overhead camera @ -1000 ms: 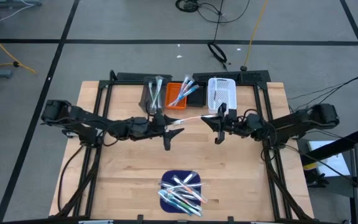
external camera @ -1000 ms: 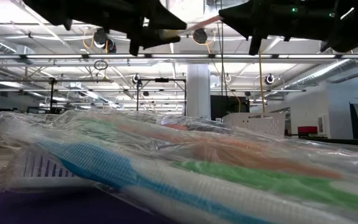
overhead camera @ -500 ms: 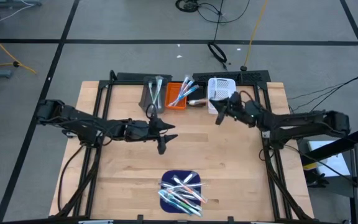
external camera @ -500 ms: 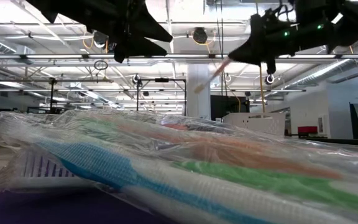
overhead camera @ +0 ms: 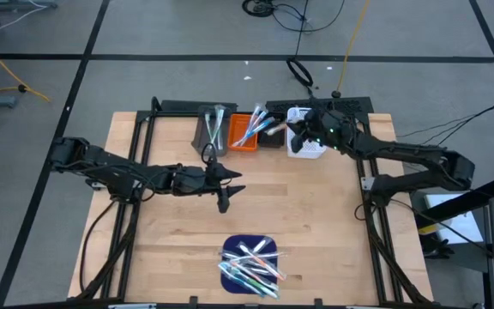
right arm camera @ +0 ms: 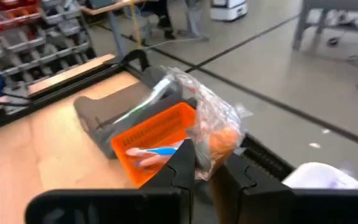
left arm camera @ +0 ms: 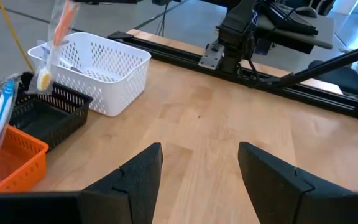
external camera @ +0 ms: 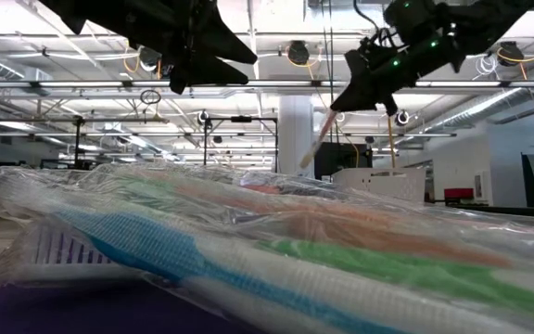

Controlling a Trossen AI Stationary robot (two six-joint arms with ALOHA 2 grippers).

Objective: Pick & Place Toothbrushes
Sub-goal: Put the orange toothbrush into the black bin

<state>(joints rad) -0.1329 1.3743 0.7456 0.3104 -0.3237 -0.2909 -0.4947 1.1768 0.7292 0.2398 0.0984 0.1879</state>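
My right gripper (overhead camera: 292,129) is at the far bins, shut on a clear-wrapped orange toothbrush (external camera: 315,144). In the left wrist view that toothbrush (left arm camera: 59,34) hangs over the black bin (left arm camera: 42,109), between the orange bin (left arm camera: 11,155) and the white basket (left arm camera: 101,68). My left gripper (overhead camera: 228,187) is open over the middle of the table and holds nothing (left arm camera: 201,162). Several more wrapped toothbrushes (overhead camera: 249,262) lie piled on the dark blue mat (overhead camera: 226,249) at the near edge, and some stand in the orange bin (overhead camera: 245,131) and the grey bin (overhead camera: 211,127). My right gripper (right arm camera: 210,165) pinches the orange toothbrush's upper end (right arm camera: 221,142), wrapper and all, between its two fingers (right arm camera: 182,163). The toothbrush is lifted clear and hangs slanting down below the gripper. Its pale lower end (left arm camera: 44,79) is just above the black bin.
Grey, orange, black and white bins stand in a row along the table's far edge (overhead camera: 256,110). In the low view the wrapped pile (external camera: 248,250) fills the foreground. Bare wood (overhead camera: 316,215) lies between the bins and the mat. The arms' frames run along both sides.
My right gripper has carried the toothbrush from the table's middle toward the far edge, up to the bins, and turned. The toothbrush, level a second ago, now hangs slanting down. My left gripper drew back a little toward the left, away from the toothbrush, then kept still.
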